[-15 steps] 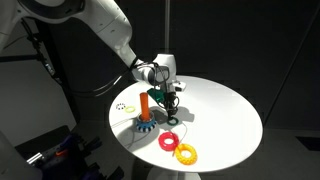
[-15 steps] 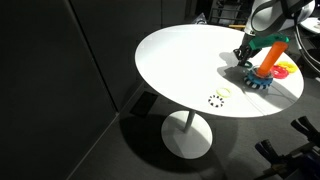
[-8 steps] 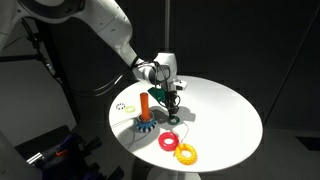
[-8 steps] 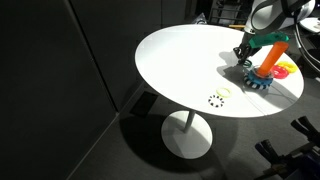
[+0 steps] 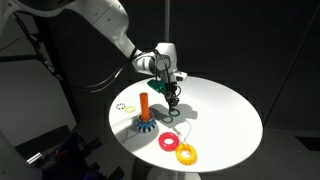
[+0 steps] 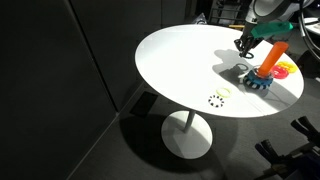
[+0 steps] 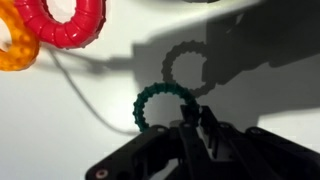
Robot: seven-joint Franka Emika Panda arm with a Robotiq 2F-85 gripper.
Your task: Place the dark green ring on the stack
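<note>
The dark green ring (image 7: 158, 103) is thin and toothed. In the wrist view it hangs from my gripper (image 7: 196, 126), which is shut on its edge, and its shadow falls on the white table below. In both exterior views my gripper (image 5: 172, 98) (image 6: 245, 44) holds the ring a little above the table, beside the stack. The stack is an upright orange peg (image 5: 144, 104) (image 6: 272, 57) with blue toothed rings at its foot.
A red ring (image 5: 168, 142) (image 7: 65, 22) and a yellow toothed ring (image 5: 186, 154) (image 7: 14, 50) lie near the round white table's (image 5: 225, 110) edge. A small dotted disc (image 5: 123, 106) (image 6: 216, 98) lies beyond the stack. A thin cable's shadow crosses the tabletop.
My gripper has risen from the tabletop with the dark green ring in its fingers. The ring has left the table. The stack and other rings have not moved.
</note>
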